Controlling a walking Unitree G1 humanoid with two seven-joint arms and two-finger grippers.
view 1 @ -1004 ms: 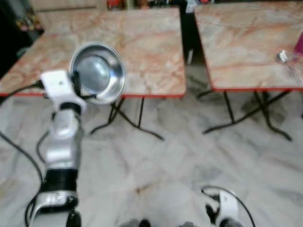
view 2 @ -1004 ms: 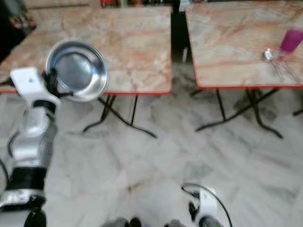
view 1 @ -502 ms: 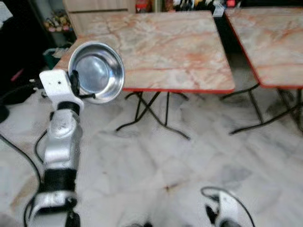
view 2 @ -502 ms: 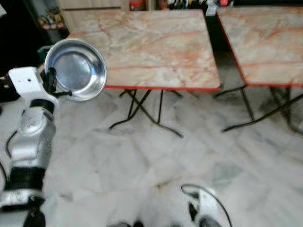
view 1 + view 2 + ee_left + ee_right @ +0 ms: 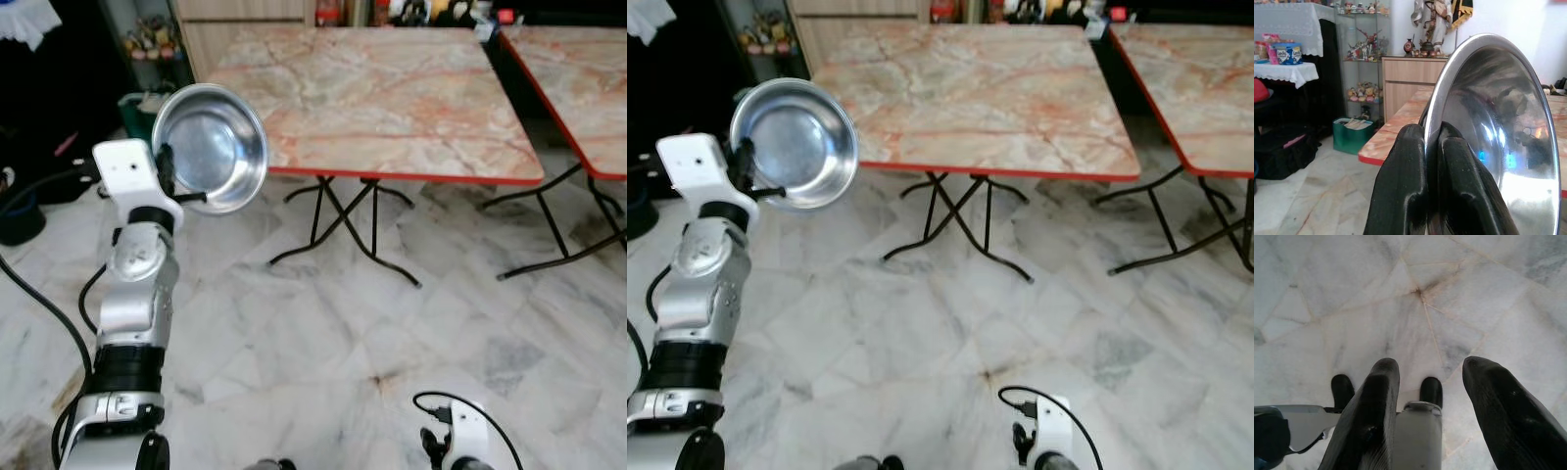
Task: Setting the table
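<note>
A shiny steel bowl (image 5: 211,147) is held up on edge at my left, its hollow facing me. My left gripper (image 5: 1431,142) is shut on the bowl's rim (image 5: 1436,105), one black finger on each side. The bowl hangs in the air short of the near left corner of a marble-patterned folding table (image 5: 392,98) with a red edge. My right arm (image 5: 458,443) hangs low by my feet; its gripper (image 5: 1430,377) is open over the floor with nothing between the fingers.
A second marble table (image 5: 588,88) stands to the right, a narrow gap between the two. Black crossed legs (image 5: 338,215) show under the near table. A dark area with a green box (image 5: 1354,134), shelves and a wooden cabinet (image 5: 1405,81) lies at the left. White marble floor (image 5: 343,333) surrounds me.
The camera has swung left, so the tables slid to the right in view and the purple cup left the picture. The left gripper still holds the bowl the same way.
</note>
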